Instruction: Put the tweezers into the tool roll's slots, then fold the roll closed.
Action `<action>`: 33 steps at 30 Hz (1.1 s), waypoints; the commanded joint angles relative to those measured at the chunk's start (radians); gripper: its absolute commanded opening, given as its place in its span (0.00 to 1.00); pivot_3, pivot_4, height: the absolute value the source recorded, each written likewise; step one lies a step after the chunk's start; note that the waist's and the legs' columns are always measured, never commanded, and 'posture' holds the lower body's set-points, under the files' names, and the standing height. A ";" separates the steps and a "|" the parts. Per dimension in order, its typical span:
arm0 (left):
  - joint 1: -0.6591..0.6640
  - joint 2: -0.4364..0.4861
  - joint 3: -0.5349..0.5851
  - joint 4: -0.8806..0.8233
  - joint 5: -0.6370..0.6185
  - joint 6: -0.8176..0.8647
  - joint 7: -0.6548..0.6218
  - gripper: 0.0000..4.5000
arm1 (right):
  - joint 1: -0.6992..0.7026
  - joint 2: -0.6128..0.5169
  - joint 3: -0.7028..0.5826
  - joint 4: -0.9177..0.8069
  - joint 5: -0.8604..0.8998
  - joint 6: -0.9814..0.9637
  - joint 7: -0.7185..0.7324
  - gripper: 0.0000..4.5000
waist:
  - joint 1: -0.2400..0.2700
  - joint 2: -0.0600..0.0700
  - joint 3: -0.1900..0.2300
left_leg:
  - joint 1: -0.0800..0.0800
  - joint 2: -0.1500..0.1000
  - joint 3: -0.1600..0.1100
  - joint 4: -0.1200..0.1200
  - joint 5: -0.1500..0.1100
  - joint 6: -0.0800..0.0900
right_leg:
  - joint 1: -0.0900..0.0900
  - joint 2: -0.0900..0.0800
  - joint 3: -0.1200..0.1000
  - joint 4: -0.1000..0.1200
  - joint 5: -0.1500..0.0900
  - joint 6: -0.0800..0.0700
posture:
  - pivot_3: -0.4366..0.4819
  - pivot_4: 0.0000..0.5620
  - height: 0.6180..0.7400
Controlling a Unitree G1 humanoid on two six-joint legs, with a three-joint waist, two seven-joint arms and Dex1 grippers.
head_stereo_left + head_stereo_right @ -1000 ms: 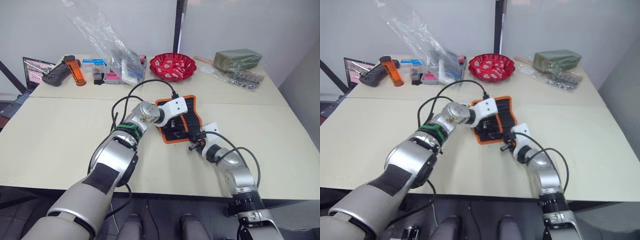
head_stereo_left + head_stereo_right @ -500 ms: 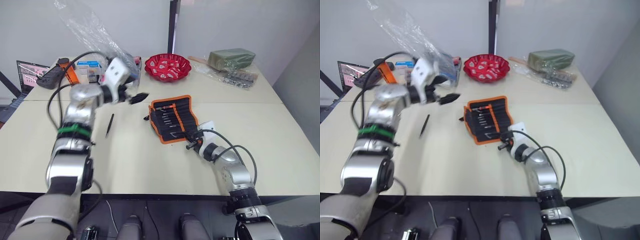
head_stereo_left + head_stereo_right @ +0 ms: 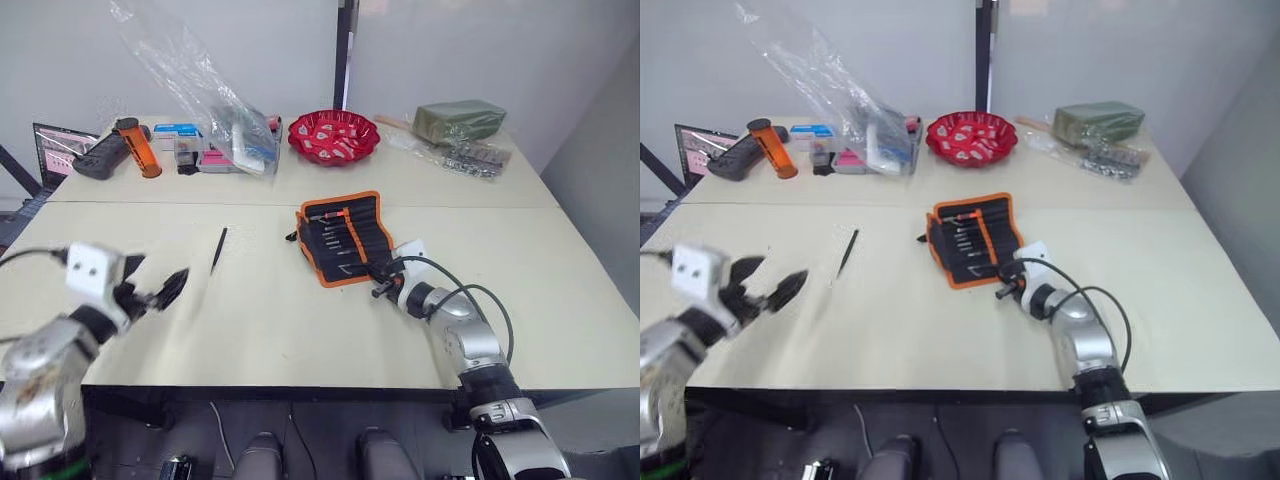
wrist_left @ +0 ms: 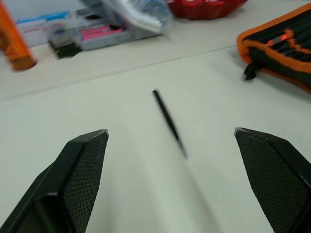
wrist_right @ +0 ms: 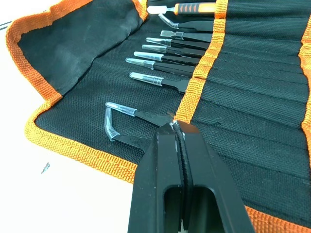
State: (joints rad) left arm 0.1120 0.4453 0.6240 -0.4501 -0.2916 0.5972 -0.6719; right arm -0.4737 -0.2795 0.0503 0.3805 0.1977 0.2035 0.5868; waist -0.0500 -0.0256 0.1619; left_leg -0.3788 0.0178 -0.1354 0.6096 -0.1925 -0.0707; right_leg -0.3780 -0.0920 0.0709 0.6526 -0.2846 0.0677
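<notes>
The tool roll [image 3: 345, 238] lies open at the table's middle, black with orange trim. Several capped tweezers [image 5: 155, 65] sit in its slots [image 5: 252, 92] across the orange stripe; a bent one [image 5: 116, 127] lies lowest. My right gripper [image 5: 174, 128] is shut, its tips resting on the stripe beside that bent tweezer. One loose black tweezer [image 3: 218, 249] lies on the bare table left of the roll, also seen as the tweezer [image 4: 167, 119] ahead of my left gripper [image 4: 171, 133]. My left gripper [image 3: 152, 278] is open and holds nothing, low at the near left, well short of the tweezer.
Along the back stand a red bowl [image 3: 333, 135], a clear plastic bag [image 3: 215, 95] over small boxes, an orange cylinder [image 3: 137, 147], a black device [image 3: 100, 155], a laptop [image 3: 55, 150] and a green packet [image 3: 460, 118]. The table's front edge runs just below my left gripper.
My left arm has swung away from the roll, out over the table's left and down to the near left. The right gripper has stayed at the roll's near edge.
</notes>
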 commanded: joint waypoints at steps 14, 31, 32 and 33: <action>0.375 -0.175 0.067 -0.002 -0.087 -0.308 0.082 0.99 | 0.003 -0.005 0.025 0.087 -0.048 0.009 0.027 0.00 | 0.004 -0.005 -0.003 | 0.009 0.002 0.001 -0.003 -0.001 0.000 | 0.009 0.000 0.000 -0.007 -0.006 0.003 | 0.48 0.27 1.00; -0.239 -0.117 -0.274 0.184 0.025 -0.040 0.440 0.99 | 0.054 -0.005 0.006 0.011 -0.038 0.033 -0.007 0.00 | 0.007 -0.006 -0.004 | 0.008 0.001 0.001 -0.003 -0.002 0.000 | 0.009 0.000 0.000 -0.007 -0.004 0.000 | 0.48 0.27 1.00; -0.276 -0.118 -0.301 0.216 0.040 -0.026 0.453 0.99 | 0.058 -0.004 0.008 0.004 -0.038 0.035 -0.008 0.00 | 0.007 -0.006 -0.004 | 0.008 0.001 0.001 -0.003 -0.002 0.000 | 0.009 0.000 0.000 -0.007 -0.004 0.000 | 0.48 0.27 1.00; -0.322 -0.122 -0.330 0.263 0.059 -0.016 0.468 0.99 | 0.062 -0.003 0.011 -0.003 -0.037 0.037 -0.003 0.00 | 0.006 -0.006 -0.004 | 0.008 0.001 0.001 -0.003 -0.002 0.000 | 0.009 0.000 0.000 -0.007 -0.004 0.000 | 0.48 0.27 1.00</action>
State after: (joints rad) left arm -0.1739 0.3230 0.3246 -0.2193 -0.2652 0.5664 -0.2363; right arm -0.4464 -0.2802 0.0506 0.3517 0.1786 0.1936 0.5875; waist -0.0436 -0.0317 0.1579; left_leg -0.3712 0.0181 -0.1346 0.6063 -0.1946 -0.0708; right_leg -0.3688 -0.0918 0.0704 0.6454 -0.2890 0.0683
